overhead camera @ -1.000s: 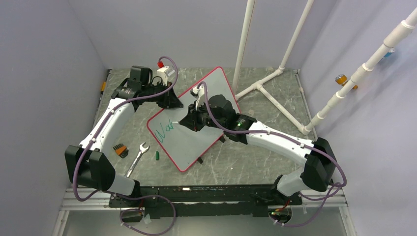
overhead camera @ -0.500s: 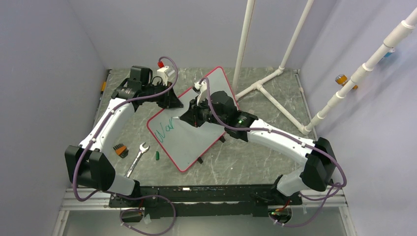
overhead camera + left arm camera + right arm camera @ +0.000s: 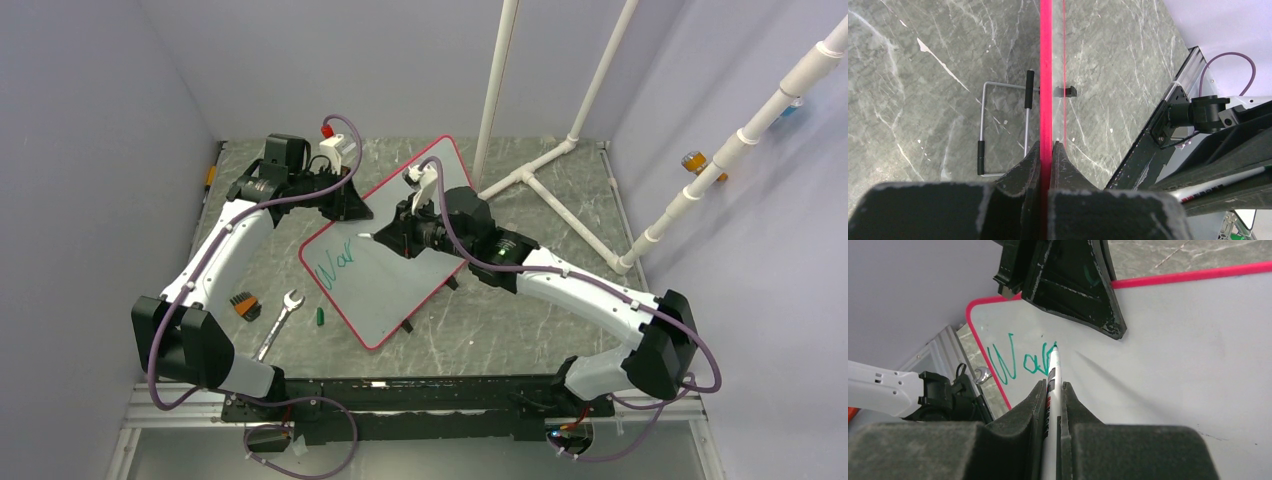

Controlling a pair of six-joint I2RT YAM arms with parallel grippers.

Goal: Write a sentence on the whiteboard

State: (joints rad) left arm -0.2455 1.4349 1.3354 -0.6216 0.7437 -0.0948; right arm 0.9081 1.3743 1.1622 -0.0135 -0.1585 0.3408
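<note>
Nearest the arm bases, a wrench (image 3: 281,322), a small green cap (image 3: 320,316) and an orange-and-black block (image 3: 243,304) are lying on the grey marbled counter (image 3: 500,320). Just beyond them the whiteboard (image 3: 390,290) is sitting askew at mid-counter, one corner pointing toward the bases. The right jaws are pinching a white marker (image 3: 1052,377) tightly, its tip just off the board near the end of green lettering (image 3: 1018,362) reading "War". Farther back, the left jaws are clamping shut on the board's red rim at its far-left edge. White pipes (image 3: 496,90) are standing behind.
</note>
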